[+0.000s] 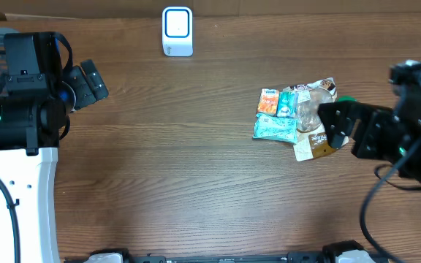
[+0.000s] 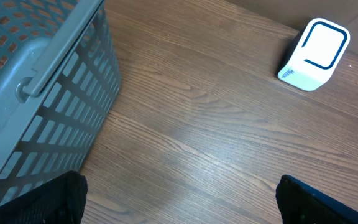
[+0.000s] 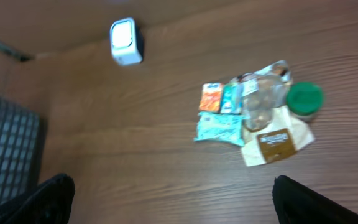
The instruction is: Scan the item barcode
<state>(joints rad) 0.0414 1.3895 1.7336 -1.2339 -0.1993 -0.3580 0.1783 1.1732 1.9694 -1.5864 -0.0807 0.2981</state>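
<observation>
1. No print reads clearly. The cream pouch [image 1: 314, 145] carries a dark label, too blurred to make out. The packets [image 1: 278, 115] are orange, teal and pale blue.
2. The packets lie in a heap right of centre on the table [image 1: 196, 183]. The right pincer [image 1: 332, 126] hangs over the heap's right edge, jaws wide apart, gripping nothing.
3. The left pincer [image 1: 93, 82], jaws also wide apart, sits well away from the heap, near the grey basket [image 2: 36, 81].
4. The white scanner [image 1: 177, 31] stands at the table's far edge.
5. A green-lidded jar [image 3: 304, 99] touches the pouch; I cannot tell what is in it.
</observation>
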